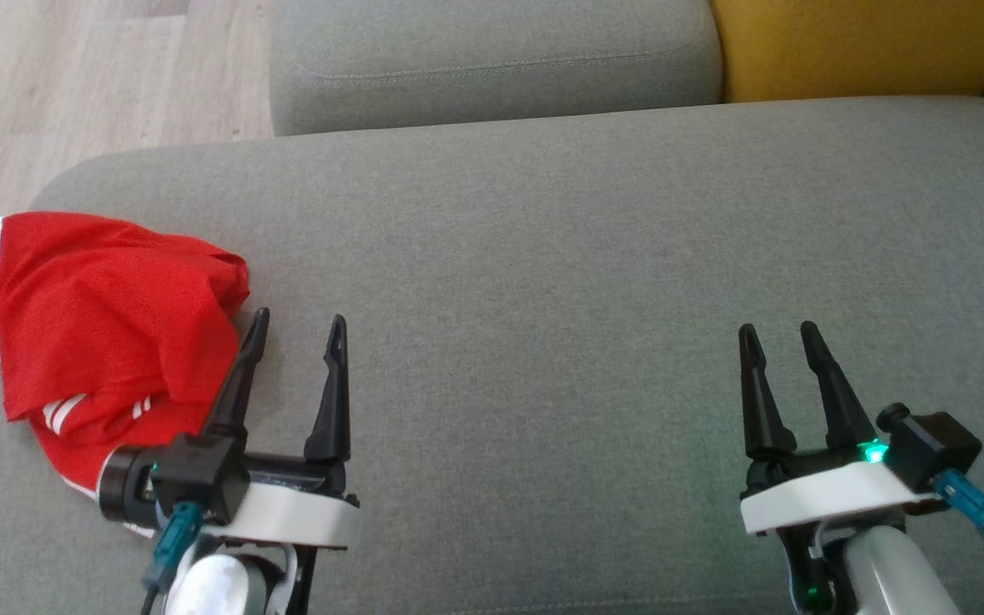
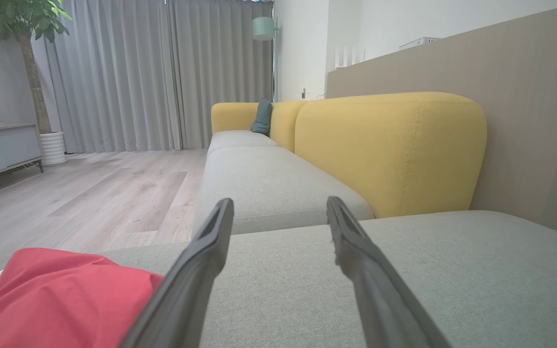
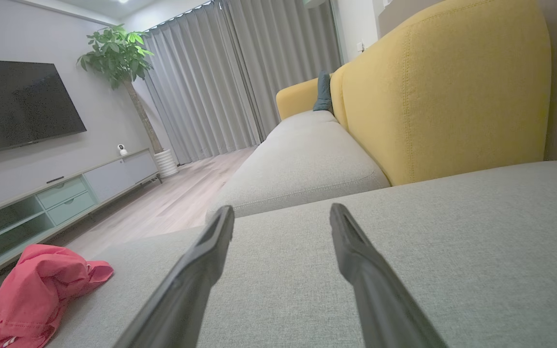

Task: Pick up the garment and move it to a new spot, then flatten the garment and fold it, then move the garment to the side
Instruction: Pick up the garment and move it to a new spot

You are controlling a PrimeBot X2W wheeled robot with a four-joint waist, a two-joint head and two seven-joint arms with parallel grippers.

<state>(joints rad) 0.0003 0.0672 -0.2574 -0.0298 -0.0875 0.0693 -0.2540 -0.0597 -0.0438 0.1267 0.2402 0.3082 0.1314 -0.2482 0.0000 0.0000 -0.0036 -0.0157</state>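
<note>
A crumpled red garment (image 1: 108,325) with white stripes lies bunched at the left end of the grey sofa seat (image 1: 543,256), near its edge. My left gripper (image 1: 298,330) hovers open just to the right of it, its left finger close beside the cloth, nothing between the fingers. The garment (image 2: 51,299) fills the lower left of the left wrist view, beside the open left gripper (image 2: 278,208). My right gripper (image 1: 776,336) stands open over bare cushion far to the right. From the right wrist the garment (image 3: 36,295) shows far left of the open right gripper (image 3: 281,212).
A second grey seat cushion (image 1: 492,60) and a yellow backrest (image 1: 868,47) lie beyond. Wood floor (image 1: 73,77) drops off past the sofa's left edge. A TV cabinet (image 3: 61,198), a potted tree (image 3: 114,53) and curtains stand across the room.
</note>
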